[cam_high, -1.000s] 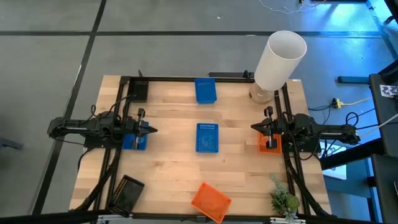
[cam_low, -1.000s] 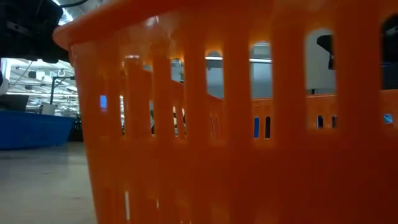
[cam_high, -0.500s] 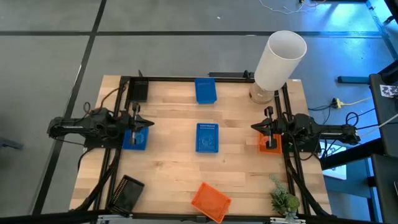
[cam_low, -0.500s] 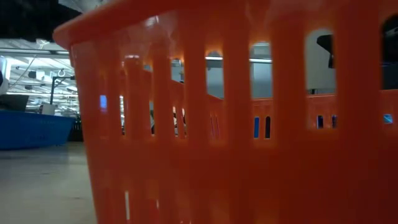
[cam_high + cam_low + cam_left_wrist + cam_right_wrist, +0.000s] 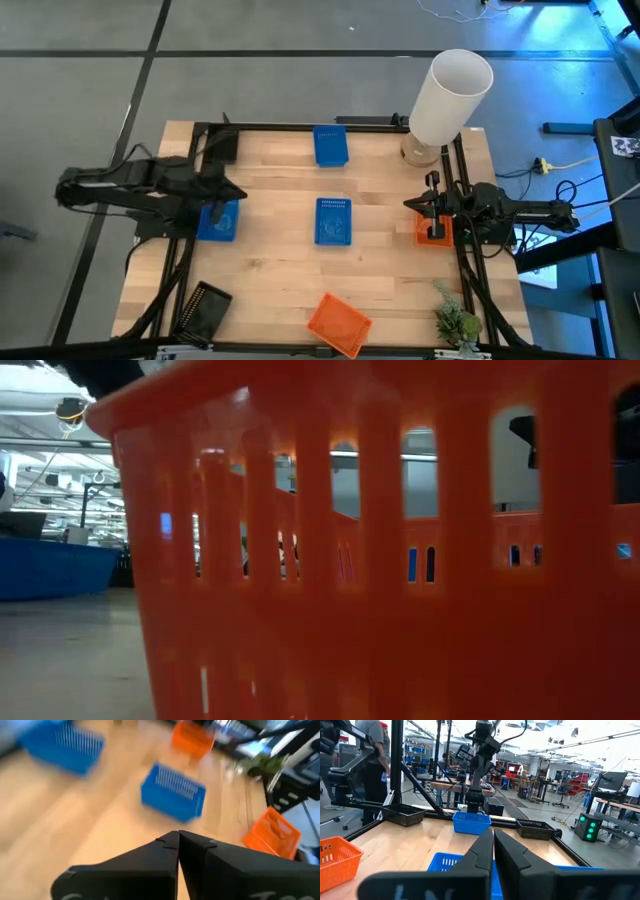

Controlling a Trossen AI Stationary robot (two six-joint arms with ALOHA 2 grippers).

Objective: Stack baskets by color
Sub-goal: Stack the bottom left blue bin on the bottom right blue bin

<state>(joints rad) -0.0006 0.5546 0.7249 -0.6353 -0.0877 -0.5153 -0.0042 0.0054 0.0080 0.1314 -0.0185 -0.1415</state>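
Note:
Three blue baskets sit on the wooden table: one at the far middle (image 5: 330, 145), one in the centre (image 5: 333, 220), and one at the left (image 5: 218, 220) below my left gripper (image 5: 239, 193). That gripper is shut (image 5: 178, 845) and raised above the basket, touching nothing. One orange basket (image 5: 338, 325) lies askew at the near edge and fills the low view (image 5: 400, 560). Another orange basket (image 5: 432, 230) sits under my right arm. My right gripper (image 5: 408, 204) is shut (image 5: 493, 840) and hovers level. Black baskets rest at the near left (image 5: 203, 310) and far left (image 5: 222, 145).
A tall white cylinder (image 5: 450, 95) stands at the far right corner. A small green plant (image 5: 455, 322) is at the near right corner. Black frame rails (image 5: 300, 125) run along the table's far edge and sides. People stand in the room beyond the table (image 5: 372, 755).
My left gripper has risen well above the left blue basket, tipped to point down at a slant, and rolled at the wrist. It stayed shut. No basket has moved.

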